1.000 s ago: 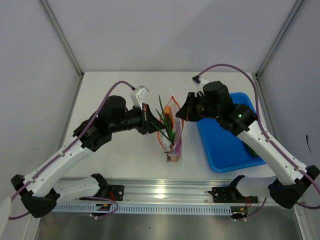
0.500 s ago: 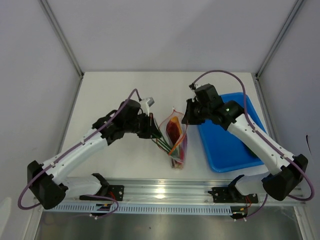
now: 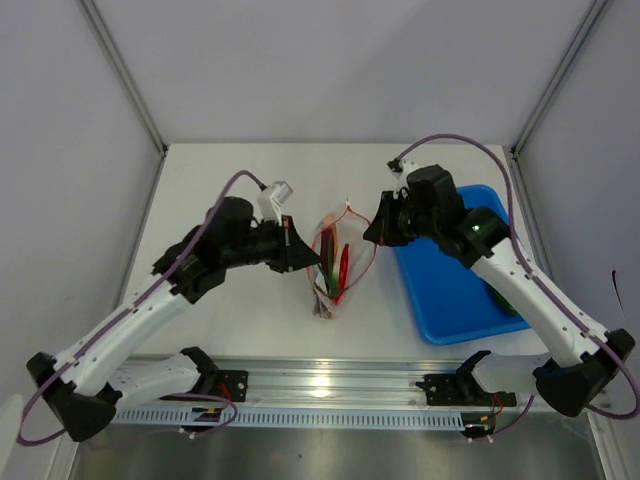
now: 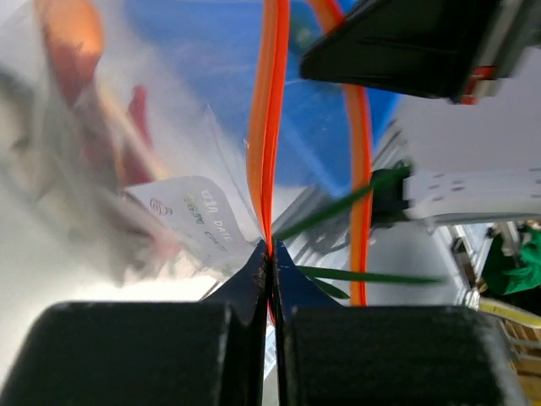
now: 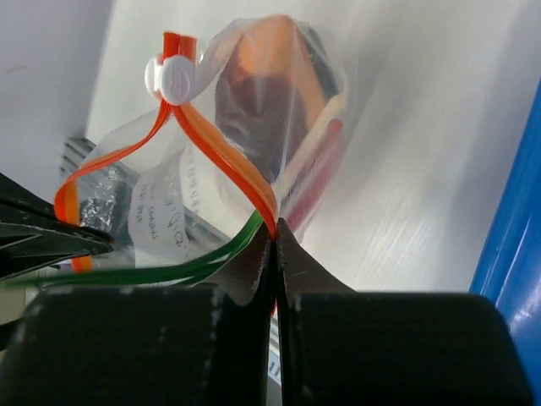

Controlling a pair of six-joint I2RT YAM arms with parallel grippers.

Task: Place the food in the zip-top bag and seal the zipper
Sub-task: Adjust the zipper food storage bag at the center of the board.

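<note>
Left of the tray (image 3: 455, 300), you held the bag (image 3: 335, 262) by its mouth, food (image 3: 342, 272) inside. Your left gripper (image 3: 299, 249) and right gripper (image 3: 372, 231) each pinched the zipper (image 4: 267, 118), shaking the open bag, likely to settle the food. Onion stalks (image 5: 161, 269) poked out, a risk to sealing.

White-shelled left arm (image 3: 130, 325) and right arm (image 3: 530, 290), black joints, 1 looping purple cable (image 3: 450, 139) each.
</note>
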